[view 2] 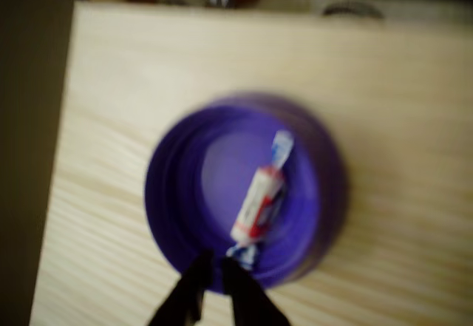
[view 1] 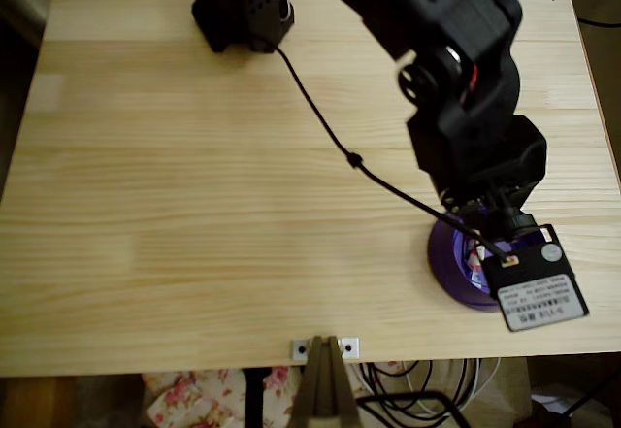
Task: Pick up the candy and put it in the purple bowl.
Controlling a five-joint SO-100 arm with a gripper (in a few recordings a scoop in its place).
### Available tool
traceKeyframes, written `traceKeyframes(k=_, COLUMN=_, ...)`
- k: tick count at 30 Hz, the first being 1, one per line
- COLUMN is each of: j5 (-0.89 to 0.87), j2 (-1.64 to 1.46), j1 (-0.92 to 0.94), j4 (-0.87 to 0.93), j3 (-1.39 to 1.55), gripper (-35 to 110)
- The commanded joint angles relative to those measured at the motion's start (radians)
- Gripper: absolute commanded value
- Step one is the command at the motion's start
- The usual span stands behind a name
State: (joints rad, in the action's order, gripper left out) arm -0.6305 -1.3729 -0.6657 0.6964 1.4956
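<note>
1. Overhead view: The black arm reaches from its base at the table's far edge to the near right corner, where its wrist hangs directly over the purple bowl (view 1: pixel 448 258). The arm and its wrist camera cover most of the bowl, leaving only the left rim and a sliver of the interior exposed. A small patch of white and red inside that sliver is probably the candy (view 1: pixel 475 265), though it is too small to confirm here.

2. Overhead view, surroundings: The table (view 1: pixel 194 205) is pale pine board and carries a thin black cable (view 1: pixel 320 117) running from the base to the wrist. Floral cloth and loose cables lie below the near edge.

3. Wrist view: The picture is blurred. The candy (view 2: pixel 259 202) lies on the bowl's (view 2: pixel 177 193) lilac floor, right of centre, one twisted end pointing toward the gripper (view 2: pixel 214 267).

4. Wrist view: The two dark fingertips stand nearly together, with a slim gap and nothing between them, just above the bowl's near rim. Judged from this, the candy has been delivered.

5. Wrist view, surroundings: Dim, indistinct room clutter lies beyond the far table edge.
</note>
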Motion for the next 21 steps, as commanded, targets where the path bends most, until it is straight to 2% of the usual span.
traceKeyframes(k=1, j5=0.061, j2=-0.324, j1=0.061, j4=0.035, j3=0.054, gripper=-1)
traceKeyframes(k=5, j5=0.138, j2=-0.46, j1=0.172, j4=0.215, j3=0.097, gripper=-1)
traceKeyframes(k=12, j5=0.245, j2=-0.733, j1=0.345, j4=0.37, j3=0.387, gripper=-1)
traceKeyframes(k=17, j5=0.299, j2=-0.87, j1=0.534, j4=0.391, j3=0.535, gripper=-1)
traceKeyframes(k=21, j5=0.391, j2=-0.94, j1=0.698, j4=0.342, j3=0.695, gripper=-1)
